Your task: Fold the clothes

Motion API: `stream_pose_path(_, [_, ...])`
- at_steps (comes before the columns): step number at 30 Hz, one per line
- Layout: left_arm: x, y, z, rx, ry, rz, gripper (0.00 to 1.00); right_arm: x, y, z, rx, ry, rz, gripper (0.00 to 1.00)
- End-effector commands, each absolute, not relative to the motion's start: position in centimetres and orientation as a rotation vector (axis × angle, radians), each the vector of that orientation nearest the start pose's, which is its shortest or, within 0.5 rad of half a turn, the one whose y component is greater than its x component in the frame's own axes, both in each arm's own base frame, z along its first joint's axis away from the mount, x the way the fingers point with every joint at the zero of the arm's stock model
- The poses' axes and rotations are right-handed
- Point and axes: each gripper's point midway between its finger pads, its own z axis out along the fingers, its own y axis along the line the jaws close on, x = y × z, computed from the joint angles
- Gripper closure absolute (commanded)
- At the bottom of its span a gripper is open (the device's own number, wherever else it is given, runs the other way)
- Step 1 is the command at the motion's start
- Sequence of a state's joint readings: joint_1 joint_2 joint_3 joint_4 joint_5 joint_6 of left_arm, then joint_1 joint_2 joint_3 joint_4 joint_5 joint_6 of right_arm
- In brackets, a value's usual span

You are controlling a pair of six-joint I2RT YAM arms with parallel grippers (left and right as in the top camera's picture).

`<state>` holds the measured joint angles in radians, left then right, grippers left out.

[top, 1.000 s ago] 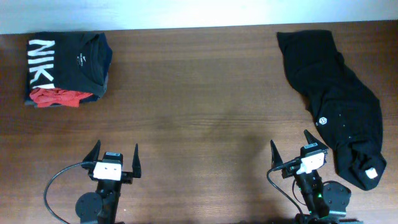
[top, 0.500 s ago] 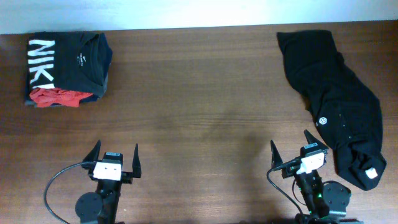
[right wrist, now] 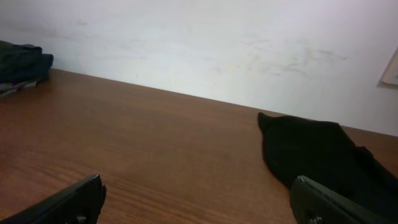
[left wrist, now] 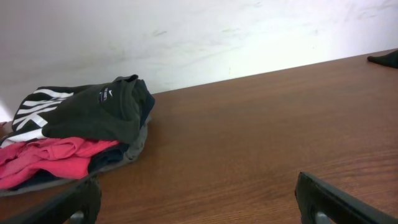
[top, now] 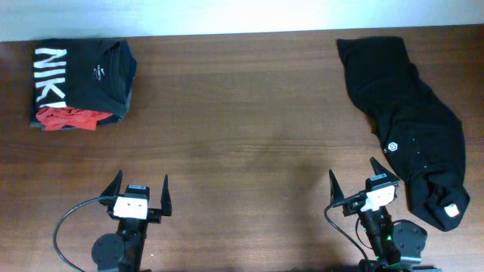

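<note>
We see the black garment [top: 412,125] lying unfolded and rumpled on the far right of the table [top: 249,113]. It runs from the back edge down to just beside the right claw [top: 354,180], with its round white logo [top: 392,146] facing up. Both the right claw and the left claw [top: 141,189] sit at the near edge, fingers spread apart and holding nothing. A folded shirt [top: 83,72] rests on a red garment [top: 68,119] in the back left corner.
</note>
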<state>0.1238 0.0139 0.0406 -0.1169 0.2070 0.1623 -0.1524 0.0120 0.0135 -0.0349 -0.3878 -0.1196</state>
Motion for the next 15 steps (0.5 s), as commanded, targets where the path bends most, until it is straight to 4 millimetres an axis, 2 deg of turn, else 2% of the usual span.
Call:
stream_pose_path(1, [24.2,-1.5,16.4,0.221,1.63,-0.009,0.01,23.9,3.7,17.3,-0.309,1.552,0.136,0.01])
stream_pose_path(4, [23.8,-3.1,18.0,0.295,1.574,-0.077,0.01,23.6,3.9,18.7,-0.287,1.53,0.172,0.01])
stream_pose_path(7, [23.5,-3.1,20.2,0.292,1.548,-0.071,0.01,23.2,4.0,20.9,-0.291,1.504,0.163,0.01])
stream_pose_path(8, [23.4,-3.1,21.5,0.292,1.547,-0.07,0.01,23.0,4.0,22.3,-0.289,1.503,0.159,0.02])
stream_pose_path(10, [23.4,-3.1,22.7,0.292,1.55,-0.071,0.01,22.7,4.0,23.7,-0.288,1.505,0.159,0.01])
stream_pose_path(11, [23.6,-3.1,23.7,0.291,1.557,-0.073,0.01,22.7,4.0,25.1,-0.288,1.51,0.16,0.01])
stream_pose_path(15, [24.8,-3.0,25.2,0.288,1.603,-0.087,0.01,23.5,3.9,27.5,-0.28,1.558,0.175,0.01])
